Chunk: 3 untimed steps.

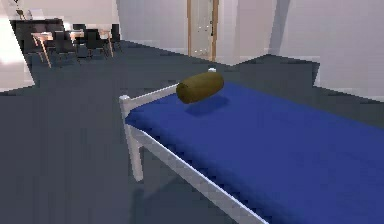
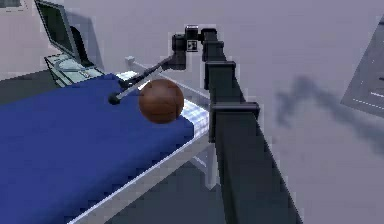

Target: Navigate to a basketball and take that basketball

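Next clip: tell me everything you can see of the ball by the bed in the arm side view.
The basketball is a round, reddish-brown ball, smooth-looking, lighter on top and darker beneath; no seams can be made out. It shows whole, at the white-framed corner of the blue bed, just below the thin fingers of the gripper. Whether it rests on the mattress, touches the fingers, or is held by the gripper cannot be told.

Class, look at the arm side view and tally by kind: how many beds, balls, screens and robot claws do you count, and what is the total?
Bed: 1
Brown ball: 1
Dark screen: 1
Claw: 1
Total: 4
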Tool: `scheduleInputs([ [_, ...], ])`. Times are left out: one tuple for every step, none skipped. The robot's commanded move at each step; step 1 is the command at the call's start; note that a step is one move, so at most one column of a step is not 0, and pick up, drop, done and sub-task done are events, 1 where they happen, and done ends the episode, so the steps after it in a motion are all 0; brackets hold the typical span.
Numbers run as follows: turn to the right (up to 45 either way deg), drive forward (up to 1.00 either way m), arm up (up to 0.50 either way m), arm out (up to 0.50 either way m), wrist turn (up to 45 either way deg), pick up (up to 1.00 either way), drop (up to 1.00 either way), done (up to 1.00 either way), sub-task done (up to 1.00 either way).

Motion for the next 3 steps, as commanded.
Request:
scheduleInputs([
  [0.0, 0.0, 0.0, 0.0, 45.0, 0.0, 0.0, 0.0, 0.0],
  [0.0, 0.0, 0.0, 0.0, 9.0, 0.0, 0.0, 0.0, 0.0],
  [0.0, 0.0, -0.2, 0.0, 0.0, 0.0, 0.0, 0.0, 0.0],
])
